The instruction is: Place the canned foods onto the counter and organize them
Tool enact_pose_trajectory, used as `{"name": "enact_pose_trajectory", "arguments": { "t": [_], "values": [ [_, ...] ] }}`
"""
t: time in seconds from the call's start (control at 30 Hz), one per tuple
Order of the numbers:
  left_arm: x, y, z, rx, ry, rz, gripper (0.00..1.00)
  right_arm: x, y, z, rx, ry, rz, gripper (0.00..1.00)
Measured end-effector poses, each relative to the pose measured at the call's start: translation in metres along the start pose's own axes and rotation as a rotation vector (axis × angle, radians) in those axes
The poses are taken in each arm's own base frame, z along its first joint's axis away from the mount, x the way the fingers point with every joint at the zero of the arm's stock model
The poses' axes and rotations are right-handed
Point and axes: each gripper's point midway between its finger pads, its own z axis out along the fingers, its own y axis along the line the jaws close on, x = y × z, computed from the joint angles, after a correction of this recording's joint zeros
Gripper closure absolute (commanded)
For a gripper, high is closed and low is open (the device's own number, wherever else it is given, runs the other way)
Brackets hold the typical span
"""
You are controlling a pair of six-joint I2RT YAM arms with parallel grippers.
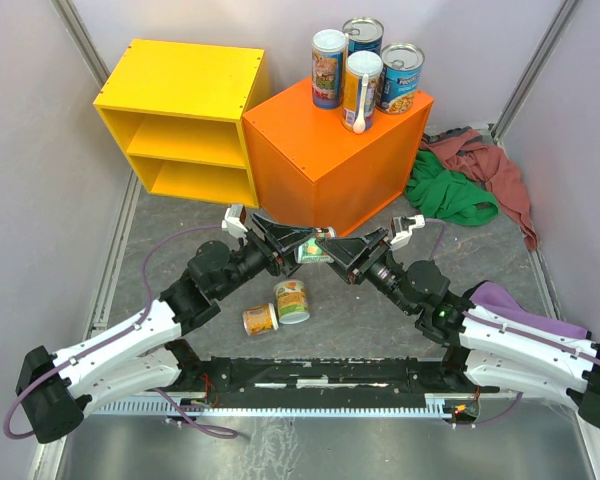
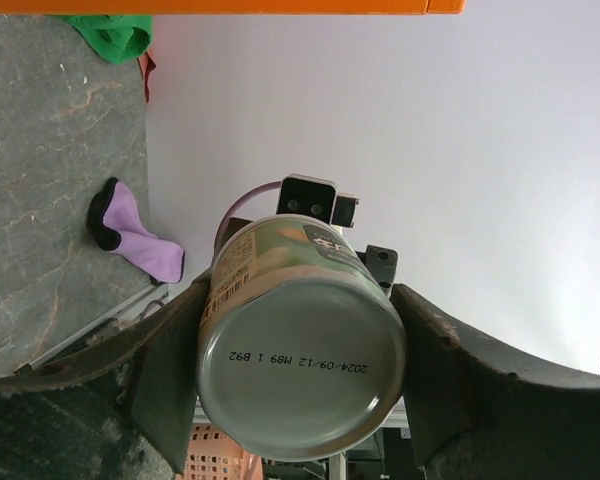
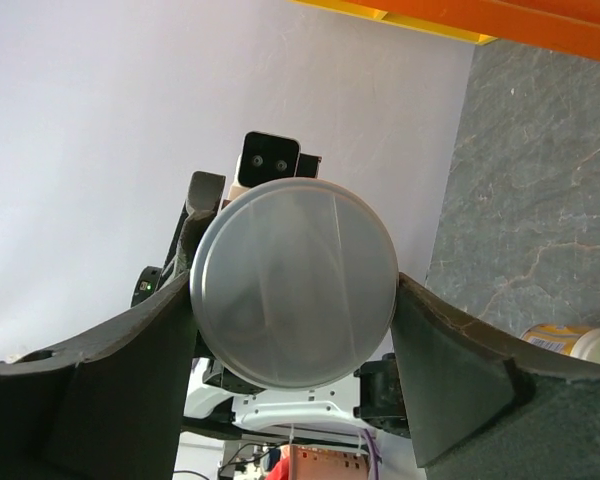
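A green-labelled can (image 1: 315, 247) is held in the air between both grippers, in front of the orange counter (image 1: 320, 160). My left gripper (image 1: 301, 244) grips it from the left; its silver date-stamped bottom (image 2: 300, 365) sits between the fingers. My right gripper (image 1: 332, 251) grips it from the right, with the plain silver end (image 3: 293, 295) between its fingers. Several cans stand on the counter's top: two tall ones (image 1: 328, 68) (image 1: 362, 88) and two blue ones (image 1: 363, 38) (image 1: 401, 77). Two short cans (image 1: 292, 300) (image 1: 260, 319) lie on the grey floor below the grippers.
A yellow open-fronted shelf unit (image 1: 180, 120) stands left of the counter. Green cloth (image 1: 450, 195) and red cloth (image 1: 490, 170) lie to the counter's right. A purple sock (image 1: 510, 300) lies by the right arm. Walls enclose the sides.
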Motion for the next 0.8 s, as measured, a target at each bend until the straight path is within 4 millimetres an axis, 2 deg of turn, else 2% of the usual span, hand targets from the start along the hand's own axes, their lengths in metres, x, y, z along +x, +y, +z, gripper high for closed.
{"name": "enact_pose_trajectory", "arguments": {
  "t": [0.23, 0.47, 0.8],
  "values": [
    [0.000, 0.001, 0.000, -0.004, 0.004, 0.000, 0.76, 0.001, -0.001, -0.001, -0.006, 0.004, -0.003, 0.61],
    [-0.003, 0.003, 0.000, -0.012, -0.005, 0.009, 0.55, 0.003, -0.001, 0.000, 0.009, 0.023, -0.047, 0.71],
    [-0.007, -0.010, -0.002, 0.014, -0.027, 0.048, 0.44, 0.005, 0.014, 0.003, 0.025, 0.059, -0.146, 0.75]
  ]
}}
